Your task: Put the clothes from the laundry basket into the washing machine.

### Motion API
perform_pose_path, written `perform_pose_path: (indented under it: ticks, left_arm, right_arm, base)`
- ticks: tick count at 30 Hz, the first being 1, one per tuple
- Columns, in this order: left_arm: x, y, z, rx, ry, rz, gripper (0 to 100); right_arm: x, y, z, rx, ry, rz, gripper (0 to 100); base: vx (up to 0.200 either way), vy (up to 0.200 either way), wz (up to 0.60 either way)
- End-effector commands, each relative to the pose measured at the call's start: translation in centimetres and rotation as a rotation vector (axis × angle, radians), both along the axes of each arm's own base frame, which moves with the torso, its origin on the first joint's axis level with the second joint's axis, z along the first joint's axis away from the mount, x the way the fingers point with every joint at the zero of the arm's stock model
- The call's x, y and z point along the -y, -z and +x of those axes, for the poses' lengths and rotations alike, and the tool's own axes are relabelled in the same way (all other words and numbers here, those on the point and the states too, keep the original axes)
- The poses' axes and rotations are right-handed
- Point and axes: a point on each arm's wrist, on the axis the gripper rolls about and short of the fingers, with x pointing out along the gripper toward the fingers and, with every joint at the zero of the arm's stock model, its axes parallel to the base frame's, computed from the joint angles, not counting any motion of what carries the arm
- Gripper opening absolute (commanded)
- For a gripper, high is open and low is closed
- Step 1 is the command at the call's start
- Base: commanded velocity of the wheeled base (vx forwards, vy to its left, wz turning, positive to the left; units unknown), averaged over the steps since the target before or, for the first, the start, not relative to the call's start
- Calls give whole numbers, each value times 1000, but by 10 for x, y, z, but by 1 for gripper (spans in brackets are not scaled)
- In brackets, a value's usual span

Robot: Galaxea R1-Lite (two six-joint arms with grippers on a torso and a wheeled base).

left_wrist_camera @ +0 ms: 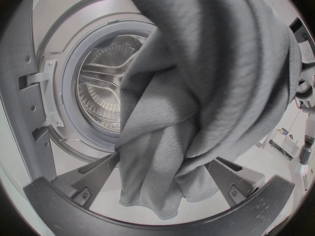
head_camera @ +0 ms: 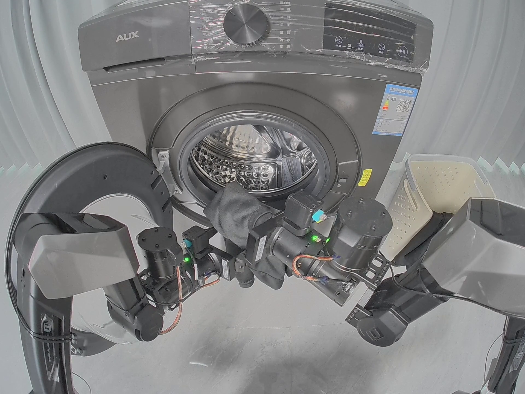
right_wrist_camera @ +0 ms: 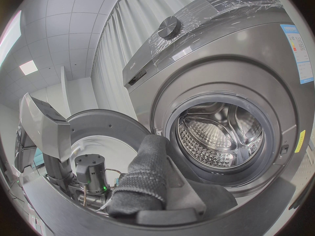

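Note:
A dark grey garment (head_camera: 235,212) hangs just below the open drum (head_camera: 254,157) of the washing machine, clear of the lower door seal. My right gripper (head_camera: 252,235) comes in from the right and is shut on the garment; the cloth (right_wrist_camera: 147,174) wraps over one of its fingers (right_wrist_camera: 183,190). My left gripper (head_camera: 243,272) sits directly beneath, open, its two fingers (left_wrist_camera: 95,172) spread wide with the garment (left_wrist_camera: 203,82) hanging down between them. The drum (left_wrist_camera: 98,92) looks bare inside. The cream laundry basket (head_camera: 437,192) stands at the right of the machine.
The round machine door (head_camera: 93,181) is swung fully open to the left, close behind my left arm. The grey floor (head_camera: 246,351) spreads in front of the machine. Curtains hang behind and to both sides.

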Motion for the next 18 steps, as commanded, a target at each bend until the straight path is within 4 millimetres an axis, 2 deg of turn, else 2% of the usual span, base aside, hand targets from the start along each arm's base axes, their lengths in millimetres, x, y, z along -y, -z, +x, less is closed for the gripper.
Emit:
perform_pose_path:
  ticks: [1,8,14,18]
  left_arm:
    - [3,10,8,-6,-24,3,0]
    - [5,2,14,24,-40,-26,0]
    - [0,-12,19,48,-90,-78,0]
    - [-2,-14,19,50,-96,-79,0]
  right_arm:
    - [4,-2,-3,-5,1,-3,0]
    - [11,2,0,-16,20,-15,0]
    - [36,20,-3,-81,59,-91,0]
    - [44,28,-11,-109,37,-130,0]
  base:
    - [0,0,0]
    - [0,0,0]
    - [0,0,0]
    - [0,0,0]
